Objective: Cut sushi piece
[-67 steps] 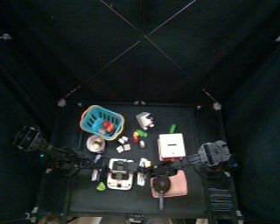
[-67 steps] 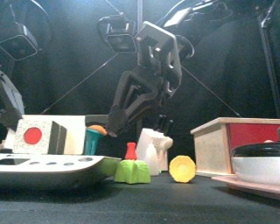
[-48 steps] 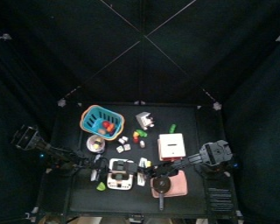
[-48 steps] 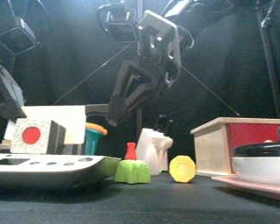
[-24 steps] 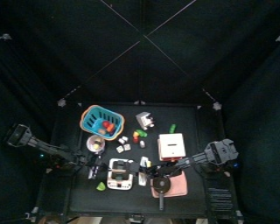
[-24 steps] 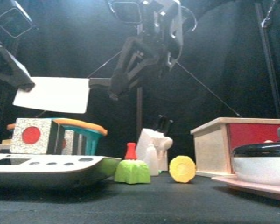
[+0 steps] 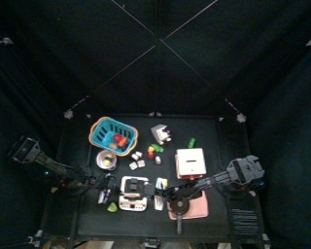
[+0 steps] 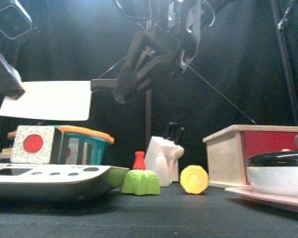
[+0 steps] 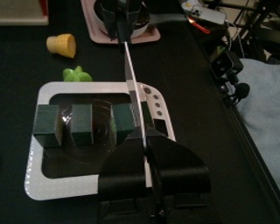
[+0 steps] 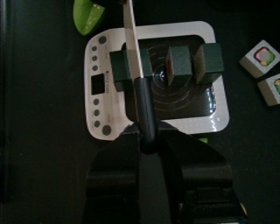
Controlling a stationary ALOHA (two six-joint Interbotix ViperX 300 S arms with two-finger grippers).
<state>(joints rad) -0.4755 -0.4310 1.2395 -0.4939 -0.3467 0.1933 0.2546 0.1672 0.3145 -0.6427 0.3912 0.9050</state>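
Observation:
A dark green sushi roll (image 9: pixel 90 121) lies on a white toy stove (image 9: pixel 55 171). From the front its end is white with a red centre (image 8: pixel 33 144). In the right wrist view it shows as separate blocks (image 10: pixel 178 61). A knife with a white blade (image 8: pixel 49 99) and a black handle (image 10: pixel 147 109) hangs level above the roll. My right gripper (image 10: pixel 147 147) is shut on the handle. My left gripper (image 9: pixel 143 147) is shut at the blade's (image 9: pixel 130 87) tip end. The blade runs across the roll near one end.
A white pot (image 7: pixel 187 204) with a black handle stands right of the stove (image 7: pixel 124 204). A wooden box (image 8: pixel 257 153) and a teal basket (image 7: pixel 113 131) stand behind. Green (image 8: pixel 141 178) and yellow (image 8: pixel 194 178) toy foods lie in front. Small sushi pieces (image 10: pixel 266 57) lie beside the stove.
Both arms have risen. The knife has gone up from the level of the roll to well above it and stays level.

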